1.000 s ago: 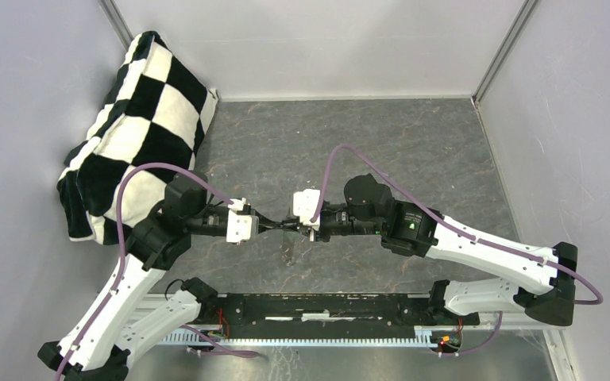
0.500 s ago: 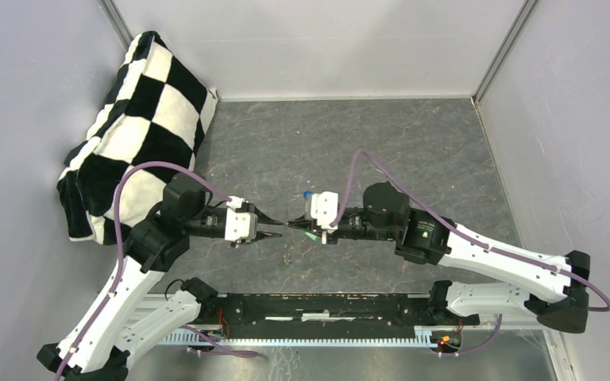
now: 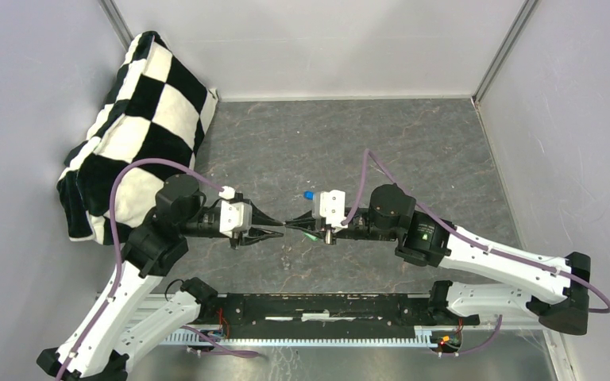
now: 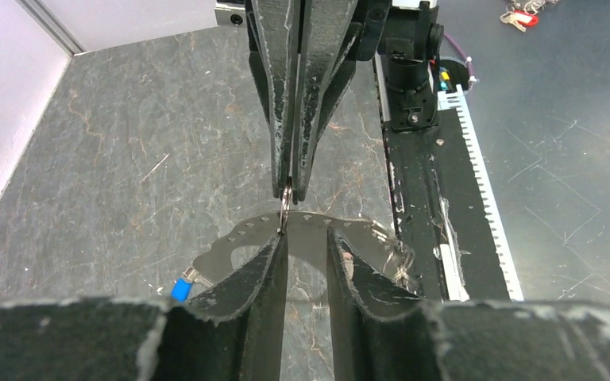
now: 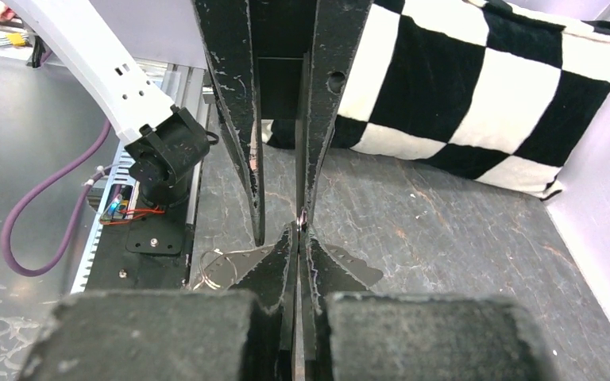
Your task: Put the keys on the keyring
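Grey worktop (image 3: 413,143), centre frame: right tool (image 3: 289,224) pinches the keyring (image 4: 310,226), left tool (image 3: 282,228) gapes empty tip-to-tip, blue key (image 3: 307,194) just above, so threading looks underway, and next it needs a key gripped.

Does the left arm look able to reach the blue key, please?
Probably yes: the blue key lies uncovered near the white wrist block of the right gripper; the right gripper, shut on the keyring, does not cover it.
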You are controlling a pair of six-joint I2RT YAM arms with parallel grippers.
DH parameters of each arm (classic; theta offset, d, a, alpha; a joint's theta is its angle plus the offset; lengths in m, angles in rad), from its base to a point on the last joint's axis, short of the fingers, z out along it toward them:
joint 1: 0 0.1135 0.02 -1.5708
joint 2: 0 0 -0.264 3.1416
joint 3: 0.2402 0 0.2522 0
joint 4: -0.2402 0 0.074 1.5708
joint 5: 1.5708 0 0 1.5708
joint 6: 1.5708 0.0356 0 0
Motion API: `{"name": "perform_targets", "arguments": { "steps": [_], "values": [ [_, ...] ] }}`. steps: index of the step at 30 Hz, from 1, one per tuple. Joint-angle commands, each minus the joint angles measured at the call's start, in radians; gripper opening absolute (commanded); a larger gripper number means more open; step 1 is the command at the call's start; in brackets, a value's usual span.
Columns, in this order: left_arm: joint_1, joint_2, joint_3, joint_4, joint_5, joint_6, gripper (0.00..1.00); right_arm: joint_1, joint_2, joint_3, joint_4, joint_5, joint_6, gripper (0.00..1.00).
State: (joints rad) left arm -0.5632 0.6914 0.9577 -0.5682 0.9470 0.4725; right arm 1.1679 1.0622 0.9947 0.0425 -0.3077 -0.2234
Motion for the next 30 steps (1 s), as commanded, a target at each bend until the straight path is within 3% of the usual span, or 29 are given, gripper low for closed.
{"name": "perform_targets", "arguments": {
  "steps": [1,8,12,18,25,30],
  "values": [
    [-0.004,0.004,0.015,0.058,0.016,-0.070,0.33,-0.001,0.013,0.031,0.036,-0.036,0.012,0.01],
    [-0.004,0.002,0.012,0.058,0.019,-0.075,0.31,0.000,0.038,0.053,0.006,-0.059,0.001,0.01],
    [-0.004,0.000,0.010,0.053,-0.036,-0.068,0.41,-0.001,0.044,0.065,-0.016,-0.066,-0.008,0.01],
    [-0.004,-0.007,0.012,0.027,-0.062,-0.038,0.44,-0.001,0.037,0.067,-0.033,-0.062,-0.016,0.01],
    [-0.004,-0.015,0.015,-0.020,-0.041,-0.006,0.39,-0.001,0.028,0.068,-0.038,-0.045,-0.022,0.01],
    [-0.004,-0.006,0.015,-0.022,0.023,-0.014,0.29,-0.002,0.029,0.060,-0.012,-0.037,-0.011,0.01]
  ]
}}
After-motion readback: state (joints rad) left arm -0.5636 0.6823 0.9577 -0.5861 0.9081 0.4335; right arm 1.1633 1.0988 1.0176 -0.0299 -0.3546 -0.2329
